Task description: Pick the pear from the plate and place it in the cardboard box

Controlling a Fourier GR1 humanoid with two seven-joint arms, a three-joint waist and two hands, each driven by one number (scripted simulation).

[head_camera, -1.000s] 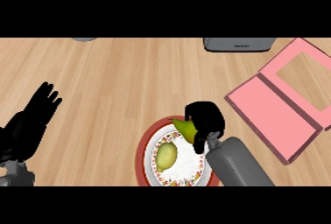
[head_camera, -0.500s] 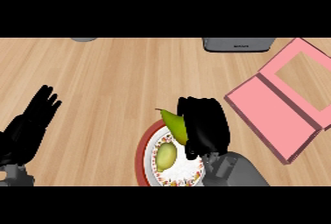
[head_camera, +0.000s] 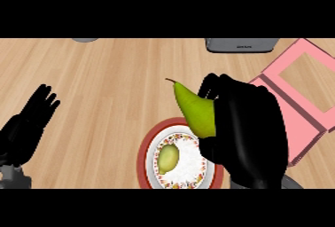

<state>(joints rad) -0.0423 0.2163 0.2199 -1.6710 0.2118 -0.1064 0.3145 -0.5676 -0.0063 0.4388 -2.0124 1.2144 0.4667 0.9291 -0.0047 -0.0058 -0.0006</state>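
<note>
A green pear (head_camera: 196,111) with its stem pointing up-left is held above the far edge of the plate (head_camera: 145,155), a white plate with a red patterned rim. My right hand (head_camera: 252,128) is curled round the pear's right side and hides part of it. A pale green oval item (head_camera: 169,158) still lies on the plate. The open pink box (head_camera: 297,119) lies to the right, partly behind my right hand. At the left edge, my left hand (head_camera: 26,128) rests open with fingers up.
A dark grey appliance (head_camera: 241,44) stands at the counter's far edge, right of centre. A small grey object (head_camera: 85,40) shows at the far left-centre edge. Bare wooden counter lies between my two hands.
My right hand has closed on the pear and lifted it off the plate, closer to the camera. The left hand has hardly moved.
</note>
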